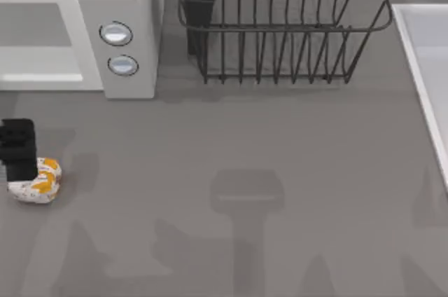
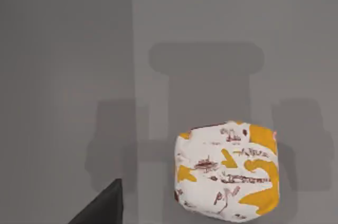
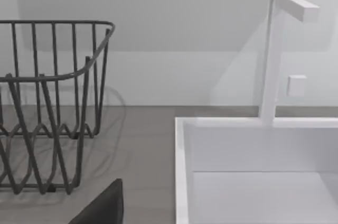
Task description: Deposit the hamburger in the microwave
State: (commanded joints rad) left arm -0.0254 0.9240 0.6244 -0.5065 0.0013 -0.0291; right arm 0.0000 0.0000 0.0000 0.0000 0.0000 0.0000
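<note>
Nearest the overhead camera, the left end effector [image 1: 19,148] is a dark block hanging in front of the microwave [image 1: 129,3], near the surface's left edge. The hamburger [image 1: 36,181] lies on the grey surface [image 1: 231,136] directly beneath and slightly forward of it, partly covered by the block, well in front of the microwave's open grey cavity. Whether the fingers are apart, together or clamped on the wrapper cannot be told. A dark wire dish rack [image 1: 280,24] stands just right of the microwave, and a white sink [image 1: 427,66] lies further right.

From the left wrist, the hamburger [image 2: 227,171] sits close below the camera, a rounded, near-square lump with no clear long axis, resting on the surface amid the arm's shadow.

From the right wrist, the dish rack [image 3: 47,102], the sink [image 3: 253,166] and its white tap [image 3: 274,55] appear, so the right arm sits far from the microwave. The left arm is plainly nearer, and the coming move likely turns on carrying the hamburger back toward the cavity.
</note>
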